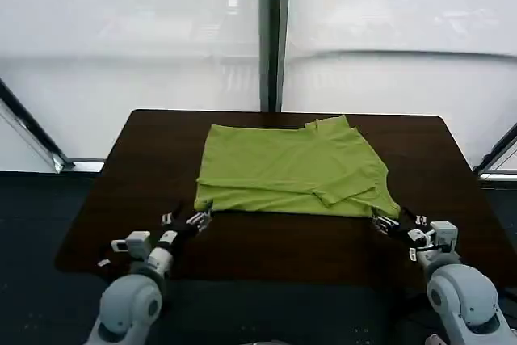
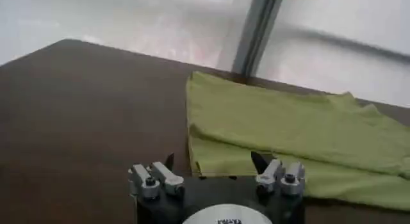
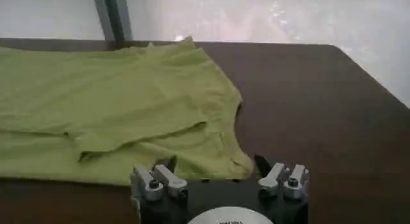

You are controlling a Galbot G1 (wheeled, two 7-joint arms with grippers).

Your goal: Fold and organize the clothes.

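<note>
One lime-green short-sleeved t-shirt (image 1: 291, 169) of thin soft fabric, lay folded over on itself in a rough rectangle on the dark brown rectangular wooden table (image 1: 121, 191). Sat in the middle of the tabletop, a little toward the far edge, with bare wood on every side. Showed a doubled layer along the near hem, a loose flap crossing toward the near right corner of the cloth, and a small bunched bit of fabric poking up at the far edge, right of centre. Carried no visible print on the upturned side.

Left gripper (image 1: 187, 220) hung low just off the shirt's near left corner, close to the table's near edge, black fingertips spread apart and closed on nothing; in the left wrist view (image 2: 213, 162) the hem lay just beyond the tips, between them. Right gripper (image 1: 391, 223) sat likewise at the shirt's near right corner, fingers spread and empty; in the right wrist view (image 3: 215, 164) the corner of the fabric reached almost to the gap between the tips.

Behind the far edge, frosted white window panels (image 1: 388, 30) split by a dark upright post (image 1: 273, 30).
</note>
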